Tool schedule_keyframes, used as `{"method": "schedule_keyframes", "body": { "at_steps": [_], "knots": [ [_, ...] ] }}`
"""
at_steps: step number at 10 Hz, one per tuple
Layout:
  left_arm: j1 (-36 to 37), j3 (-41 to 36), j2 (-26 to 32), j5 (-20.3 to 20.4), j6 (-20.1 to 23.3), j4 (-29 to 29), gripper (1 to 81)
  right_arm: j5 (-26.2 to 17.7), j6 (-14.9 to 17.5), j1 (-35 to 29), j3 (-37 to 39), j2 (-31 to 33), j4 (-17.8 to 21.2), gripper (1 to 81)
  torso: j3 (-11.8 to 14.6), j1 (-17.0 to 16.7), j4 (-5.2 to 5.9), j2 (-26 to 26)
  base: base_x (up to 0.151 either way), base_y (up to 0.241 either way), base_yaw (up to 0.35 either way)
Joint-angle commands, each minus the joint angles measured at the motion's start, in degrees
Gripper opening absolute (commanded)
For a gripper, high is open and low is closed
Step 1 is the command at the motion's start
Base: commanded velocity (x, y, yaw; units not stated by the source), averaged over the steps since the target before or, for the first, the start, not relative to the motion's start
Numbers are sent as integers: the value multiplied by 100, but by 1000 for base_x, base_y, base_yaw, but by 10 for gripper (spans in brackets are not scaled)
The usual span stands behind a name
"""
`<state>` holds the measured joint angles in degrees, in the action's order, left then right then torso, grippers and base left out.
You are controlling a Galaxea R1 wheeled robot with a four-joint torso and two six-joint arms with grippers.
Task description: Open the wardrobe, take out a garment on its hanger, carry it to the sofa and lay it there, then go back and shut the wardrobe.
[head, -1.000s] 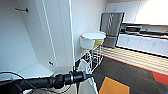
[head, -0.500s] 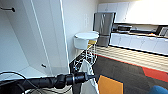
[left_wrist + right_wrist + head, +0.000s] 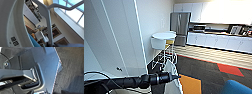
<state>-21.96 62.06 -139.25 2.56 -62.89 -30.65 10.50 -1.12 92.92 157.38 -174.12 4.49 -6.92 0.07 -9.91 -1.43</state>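
Left end effector (image 3: 177,77) reaches in from the lower left of my head view, pinching the hanger (image 3: 163,58), with the white garment (image 3: 172,80) draped just below it. Behind, the wardrobe (image 3: 114,37) fills the frame's left; a blue sofa (image 3: 237,87) corner sits lower right.

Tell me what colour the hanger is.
White. The hanger shows best in the left wrist view.

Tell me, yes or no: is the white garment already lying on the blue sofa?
No. In the head view the garment hangs below the left arm's end, apart from the sofa at the corner.
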Motion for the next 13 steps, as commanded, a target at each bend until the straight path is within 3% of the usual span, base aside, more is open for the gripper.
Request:
{"method": "schedule_keyframes", "body": {
  "at_steps": [1, 2, 3, 4, 6, 13],
  "knots": [
    [916, -247, 11, 263, 93, -196, 10, -294, -2, -128, -7, 6, 35, 811, 0, 0, 553, 0, 0, 0, -208],
    [908, -255, 11, 263, 93, -196, 10, -294, -2, -137, -7, -3, 44, 811, 0, 0, 660, 0, 0, 0, -208],
    [916, -247, 11, 263, 93, -196, 10, -294, -11, -145, -7, -3, 52, 811, 0, 0, 833, 0, 0, 0, -208],
    [916, -256, 11, 263, 93, -196, 10, -285, -11, -145, -7, -3, 61, 811, 0, 0, 481, 0, 0, 0, -208],
    [908, -256, 2, 263, 93, -196, 10, -285, -11, -146, -7, -3, 167, 811, 0, 0, 745, 0, 0, 0, -208],
    [908, -265, -103, 263, 102, -205, 10, -285, -11, -129, -7, -20, 175, 811, 0, 0, 763, 0, 0, 0, -208]
  ]
}}
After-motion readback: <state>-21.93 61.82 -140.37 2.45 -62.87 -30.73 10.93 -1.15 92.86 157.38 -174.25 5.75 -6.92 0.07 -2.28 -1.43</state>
